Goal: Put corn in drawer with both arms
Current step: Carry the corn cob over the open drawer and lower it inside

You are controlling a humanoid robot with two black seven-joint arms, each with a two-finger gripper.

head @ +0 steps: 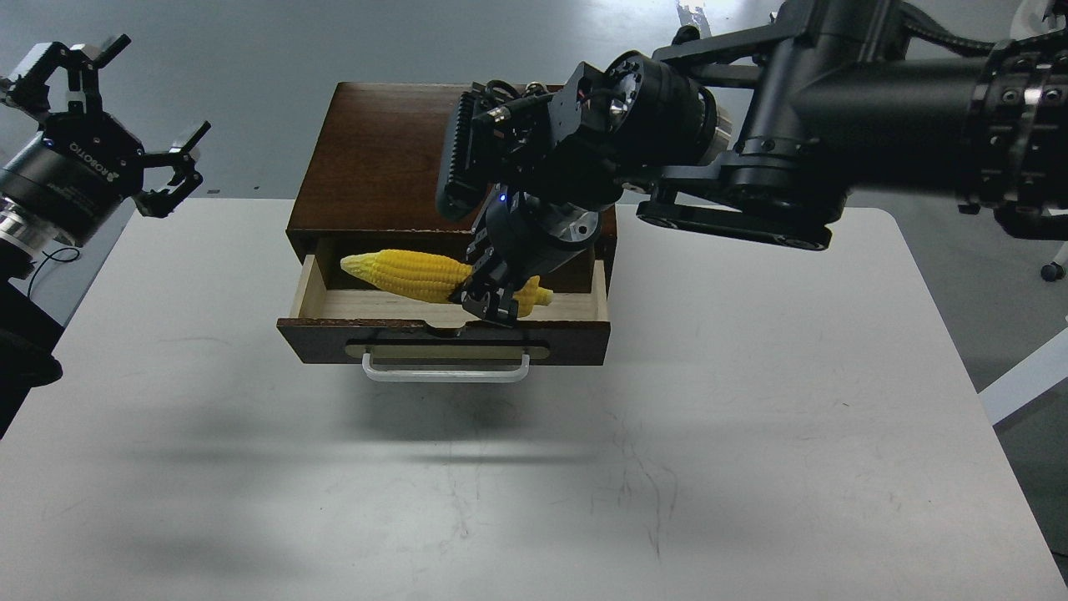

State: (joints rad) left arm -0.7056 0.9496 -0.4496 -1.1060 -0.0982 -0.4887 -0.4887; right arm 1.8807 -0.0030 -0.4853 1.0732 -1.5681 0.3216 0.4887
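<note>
- The corn (413, 275) is clasped near its thin end by the right gripper (488, 305), inside the open drawer (442, 342).
- The left gripper (125, 125) is held spread wide, empty, beyond the counter's left edge.
- The pale, scuffed counter (667, 467) is surrounded by grey floor (250, 50).

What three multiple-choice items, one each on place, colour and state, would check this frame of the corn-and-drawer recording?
1. Where is the corn?
A. on the table
B. inside the drawer
C. on top of the box

2. What colour is the drawer handle?
A. white
B. red
C. black

3. How is the left gripper?
A. shut on the corn
B. open, holding nothing
C. pulling the handle

Key: 1 B, it lies over the pale drawer floor under the right gripper. 2 A, a white bar. 3 B, fingers spread, far left.
</note>
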